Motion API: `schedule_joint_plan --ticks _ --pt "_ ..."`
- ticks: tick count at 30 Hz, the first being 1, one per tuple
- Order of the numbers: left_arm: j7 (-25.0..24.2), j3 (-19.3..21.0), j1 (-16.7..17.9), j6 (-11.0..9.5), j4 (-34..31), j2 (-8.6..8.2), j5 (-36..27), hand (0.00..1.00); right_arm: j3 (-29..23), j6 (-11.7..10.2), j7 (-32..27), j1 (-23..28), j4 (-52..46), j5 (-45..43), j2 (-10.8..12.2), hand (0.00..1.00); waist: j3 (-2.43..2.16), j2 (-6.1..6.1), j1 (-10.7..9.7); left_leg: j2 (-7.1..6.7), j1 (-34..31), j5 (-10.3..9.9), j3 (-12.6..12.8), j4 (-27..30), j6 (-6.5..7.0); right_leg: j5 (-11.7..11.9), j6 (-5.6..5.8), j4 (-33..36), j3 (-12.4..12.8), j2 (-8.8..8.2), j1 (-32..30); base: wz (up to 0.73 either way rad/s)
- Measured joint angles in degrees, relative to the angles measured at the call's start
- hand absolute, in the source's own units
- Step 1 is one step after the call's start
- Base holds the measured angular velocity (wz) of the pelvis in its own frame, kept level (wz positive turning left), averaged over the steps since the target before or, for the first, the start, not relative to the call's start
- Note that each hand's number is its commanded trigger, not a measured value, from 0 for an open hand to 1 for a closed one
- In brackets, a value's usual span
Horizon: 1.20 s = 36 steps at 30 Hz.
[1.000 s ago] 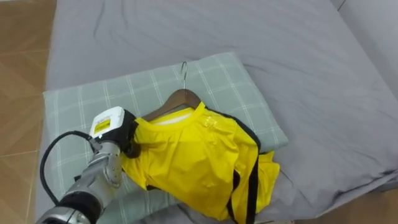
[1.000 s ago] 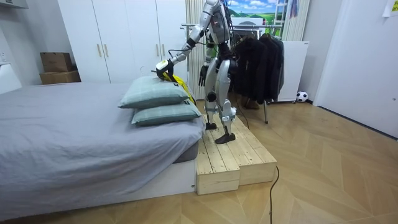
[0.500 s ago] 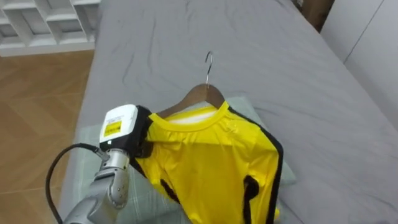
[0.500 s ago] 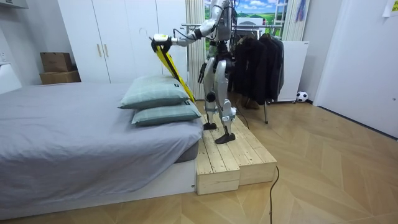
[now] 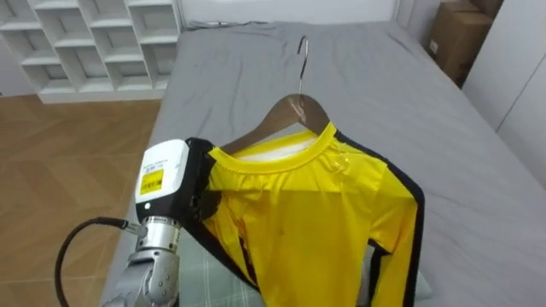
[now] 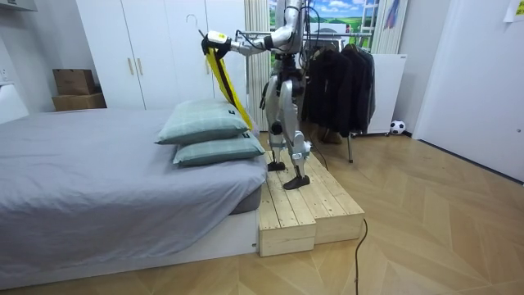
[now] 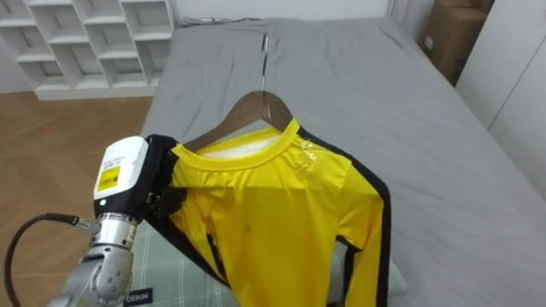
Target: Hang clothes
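At ten o'clock in my eye views a white shelf unit (image 5: pixel 85 38) stands on the wooden floor (image 5: pixel 60 170). My left hand (image 5: pixel 198 183) is at eight o'clock, raised in front of me. It is closed on the near shoulder of the yellow shirt (image 5: pixel 316 230), where the end of the wooden hanger (image 5: pixel 294 111) runs in under the cloth. My fingers curl into that shoulder, but their tips lie under the yellow fabric, so I cannot tell how far they wrap.

Just below my wrist, at seven o'clock, a patch of green checked pillow (image 7: pixel 175 269) shows. The hanger sits a little tilted, with its metal hook (image 5: pixel 302 60) pointing to twelve o'clock. The shirt is on the hanger, collar at the centre, and its black-edged body drops away toward five o'clock. It is held up in the air over the grey bed (image 5: pixel 384 94), which fills the middle from twelve to three o'clock. A cardboard box (image 5: pixel 456 38) stands at two o'clock.

In the room view I stand on a wooden platform (image 6: pixel 307 205) beside the bed. My left arm reaches toward nine o'clock, and the shirt hangs above two stacked pillows (image 6: pixel 205 123). My right hand (image 6: pixel 263 104) hangs by my hip; it is open. A clothes rack (image 6: pixel 340 78) with dark garments stands behind me, at three o'clock.
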Motion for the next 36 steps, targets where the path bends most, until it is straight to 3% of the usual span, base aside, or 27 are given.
schedule_joint_plan --ticks 9,25,36 --pt "0.0 1.7 2.2 0.0 -6.0 0.11 0.0 1.00 -3.5 0.7 1.2 1.1 0.2 -0.2 0.0 0.00 0.23 0.38 1.0 -0.05 2.5 -0.2 -0.3 -0.9 -0.13 -0.5 0.28 -0.8 0.1 0.15 2.6 0.01" --pt "0.5 7.5 3.4 -0.5 -7.2 0.39 -2.0 1.00 -8.1 1.2 0.5 2.5 0.8 -5.2 -0.2 0.00 0.44 0.77 1.1 0.24 4.6 -0.3 -0.1 -1.3 -0.25 -0.9 0.15 -0.8 0.3 0.55 4.4 0.00" --pt "1.0 10.4 5.2 -0.6 -11.1 1.19 -1.9 1.00 -12.0 2.5 -4.8 2.9 0.0 -13.7 -1.4 0.00 0.04 -0.91 2.2 0.23 5.8 -0.4 -0.1 -1.3 -0.38 -1.8 0.19 0.3 0.6 0.55 5.0 0.00"
